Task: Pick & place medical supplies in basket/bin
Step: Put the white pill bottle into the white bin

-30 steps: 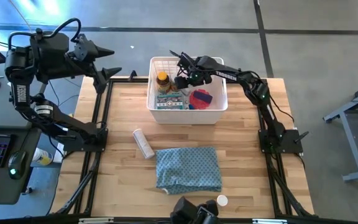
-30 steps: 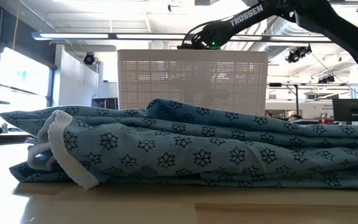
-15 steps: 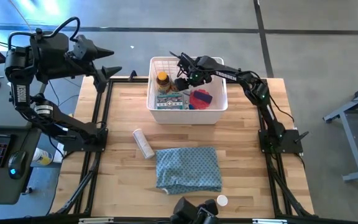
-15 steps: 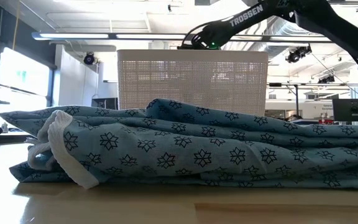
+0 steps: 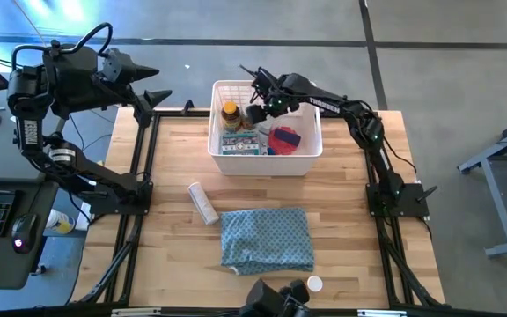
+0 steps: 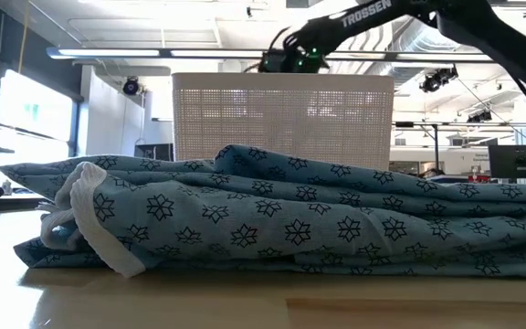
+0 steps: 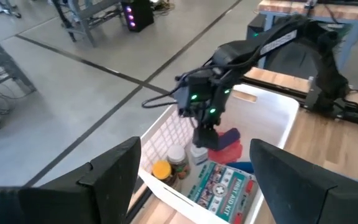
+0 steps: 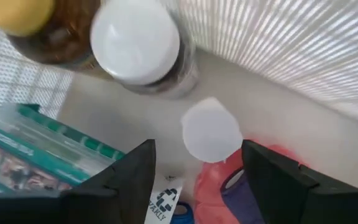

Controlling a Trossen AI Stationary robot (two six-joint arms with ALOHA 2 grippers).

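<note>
Hovering my right claw over the back of the white basket, fingers apart, nothing between them. Right below in the wrist view: a small white-capped bottle standing on the basket floor, next to a bigger white-lidded jar. Amber yellow-capped bottle, printed packet and the pink-red item are also inside.

Still outside: a white tube-shaped bottle lying on the counter, just left of the blue patterned cloth, and a small white-capped piece at the near edge. The tube's long axis runs diagonally, away from the basket toward the cloth. It lies toward the left side, well apart from my right claw, so I judge the left arm nearer. Left claw is parked wide open, off the counter's far left corner.

Next grasp should cross the tube's short axis.
</note>
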